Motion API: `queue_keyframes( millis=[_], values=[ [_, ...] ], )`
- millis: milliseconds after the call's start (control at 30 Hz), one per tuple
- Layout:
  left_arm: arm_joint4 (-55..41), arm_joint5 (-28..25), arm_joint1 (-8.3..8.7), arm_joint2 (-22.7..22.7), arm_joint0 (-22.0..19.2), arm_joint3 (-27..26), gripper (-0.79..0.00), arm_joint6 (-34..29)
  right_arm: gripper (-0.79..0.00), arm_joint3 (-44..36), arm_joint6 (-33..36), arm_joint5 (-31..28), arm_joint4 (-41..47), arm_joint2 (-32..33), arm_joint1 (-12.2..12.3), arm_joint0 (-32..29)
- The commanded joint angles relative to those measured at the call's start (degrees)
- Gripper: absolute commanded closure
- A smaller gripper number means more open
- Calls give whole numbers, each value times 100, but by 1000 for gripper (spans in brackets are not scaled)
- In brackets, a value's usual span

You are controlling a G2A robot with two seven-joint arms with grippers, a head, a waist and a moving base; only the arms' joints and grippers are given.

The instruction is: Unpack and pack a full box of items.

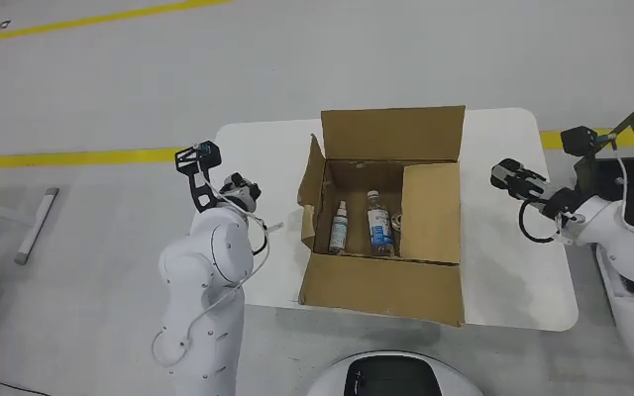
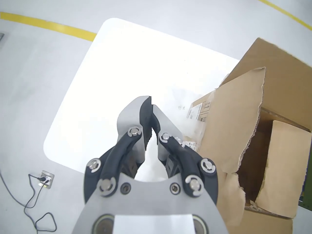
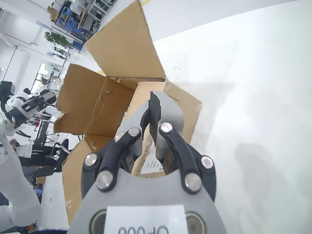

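Top view, starting at the left: the left gripper (image 1: 188, 158) hangs near the left edge of the white, round-cornered table (image 1: 267, 148). A yellow line (image 1: 89, 156) runs across the smooth grey floor beside it. In the left wrist view this gripper (image 2: 150, 101) has its jaws pressed together with nothing between them. The fingers (image 2: 128, 120) are dull grey metal, faced with black ribbed pads (image 2: 145, 113).

The box (image 1: 391, 287) stands in the middle of the table. It is plain brown cardboard, rectangular, with three flaps folded outward and the right one folded inward. The left wrist view shows a ragged, torn edge on its near flap (image 2: 234, 122).

Two bottles lie side by side on the box floor. One is a slim spray bottle (image 1: 339, 228) with a white top. To its right is a clear plastic bottle (image 1: 378, 226) with a label.

The right gripper (image 1: 507, 176) is off the box's right side, over the table and apart from the cardboard. In the right wrist view its jaws (image 3: 154, 98) are closed tight on nothing, and it has the same grey metal and black pads.
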Motion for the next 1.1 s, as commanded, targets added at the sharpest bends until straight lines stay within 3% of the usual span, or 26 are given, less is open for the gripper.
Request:
queue_keyframes(
  millis=[0,167,567,833,1067],
  values=[
    [-202,32,-18,44,44,206,0,-46,0,375,-213,197,299,41,-11,164],
    [-678,-23,-68,289,65,501,0,2,0,1259,-438,577,1005,-67,-41,800],
    [-1820,-187,-225,1155,-131,726,0,201,0,3205,-256,604,804,-1239,-116,2605],
    [-2068,-352,-287,1598,-289,919,0,150,0,3958,89,54,1121,-1789,-210,3450],
    [-2066,-354,-293,1684,-298,1014,0,55,0,4129,609,-640,1865,-1798,-216,3595]
  ],
)
